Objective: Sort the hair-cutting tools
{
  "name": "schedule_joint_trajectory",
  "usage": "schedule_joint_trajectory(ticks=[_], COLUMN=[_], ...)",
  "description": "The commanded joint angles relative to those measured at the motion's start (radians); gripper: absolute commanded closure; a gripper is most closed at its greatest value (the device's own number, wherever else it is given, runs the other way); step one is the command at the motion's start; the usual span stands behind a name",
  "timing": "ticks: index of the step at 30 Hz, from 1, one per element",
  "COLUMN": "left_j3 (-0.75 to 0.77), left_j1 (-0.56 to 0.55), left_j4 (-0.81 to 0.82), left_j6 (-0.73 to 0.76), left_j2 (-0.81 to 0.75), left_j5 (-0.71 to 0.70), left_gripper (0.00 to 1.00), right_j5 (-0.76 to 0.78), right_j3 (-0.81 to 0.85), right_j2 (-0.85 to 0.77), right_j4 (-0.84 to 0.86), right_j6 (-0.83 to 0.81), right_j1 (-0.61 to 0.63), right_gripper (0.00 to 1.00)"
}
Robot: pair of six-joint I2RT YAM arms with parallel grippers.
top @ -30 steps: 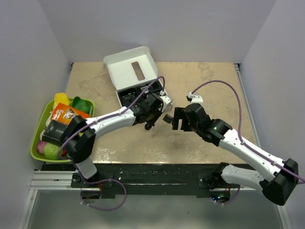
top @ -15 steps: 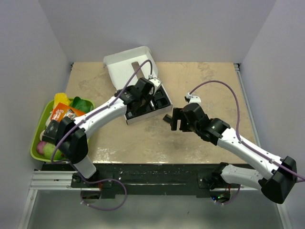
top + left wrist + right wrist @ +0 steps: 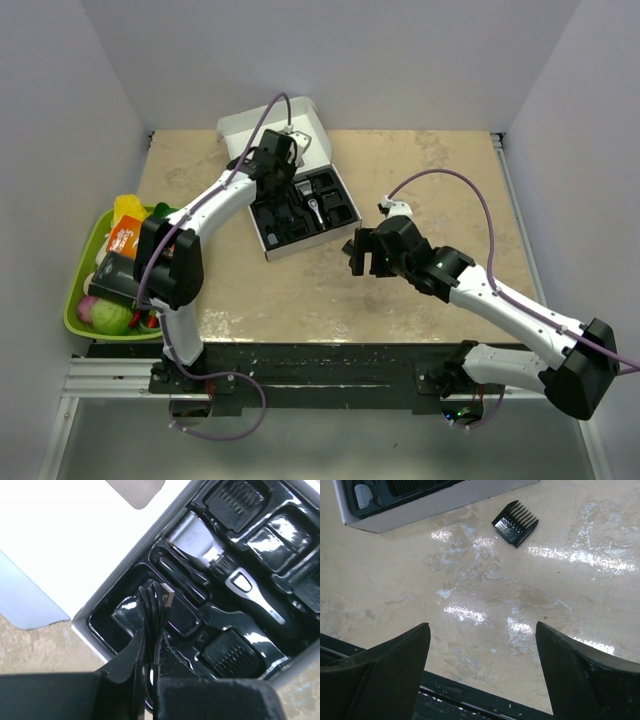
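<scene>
I see my left gripper (image 3: pixel 149 675) pinched tight on the cord (image 3: pixel 151 611), plug end up, over the box (image 3: pixel 292 249). The box sits toward the far edge, left of centre. The clipper (image 3: pixel 220 562) lies in the box. My right gripper (image 3: pixel 481 680) is spread wide over the middle of the table (image 3: pixel 470 590). A comb (image 3: pixel 515 523) lies there just beside the box, apart from the fingers.

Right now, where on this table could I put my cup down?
Bare table lies right of the box, out to the right edge, and in front of it, between the green tray and the right arm. Nearly clear around the box, with just a comb beside it.
</scene>
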Motion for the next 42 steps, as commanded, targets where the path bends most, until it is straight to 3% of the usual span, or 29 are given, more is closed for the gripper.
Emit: schedule_joint_trajectory(ticks=[1,11,23,31,34,35,38,42], left_j3=[0.050,0.052,-0.119,-0.122,-0.128,-0.134,-0.139,-0.134], left_j1=[0.037,0.066,0.123,0.126,0.126,0.126,0.126,0.126], left_j4=[0.074,0.139,0.222,0.232,0.232,0.234,0.232,0.214], left_j6=[0.082,0.162,0.179,0.167,0.155,0.150,0.136,0.124], left_j2=[0.062,0.146,0.076,0.085,0.077,0.070,0.056,0.037], left_j5=[0.061,0.115,0.123,0.108,0.095,0.092,0.103,0.115], left_gripper=[1.00,1.00,1.00,1.00,0.86,0.77,0.67,0.64], right_j5=[-0.030,-0.030,-0.059,-0.059,-0.064,-0.067,-0.067,-0.058], right_j3=[-0.005,-0.017,-0.034,-0.032,-0.032,-0.028,-0.022,-0.003], right_j2=[0.002,0.026,0.074,0.072,0.080,0.083,0.088,0.095], right_j4=[0.063,0.101,0.155,0.152,0.158,0.155,0.156,0.147], right_j6=[0.000,-0.026,-0.020,-0.023,-0.023,-0.024,-0.026,-0.040], right_j1=[0.010,0.015,0.020,0.021,0.021,0.021,0.021,0.021], right_gripper=[0.11,0.11,0.10,0.10,0.09,0.07,0.05,0.04])
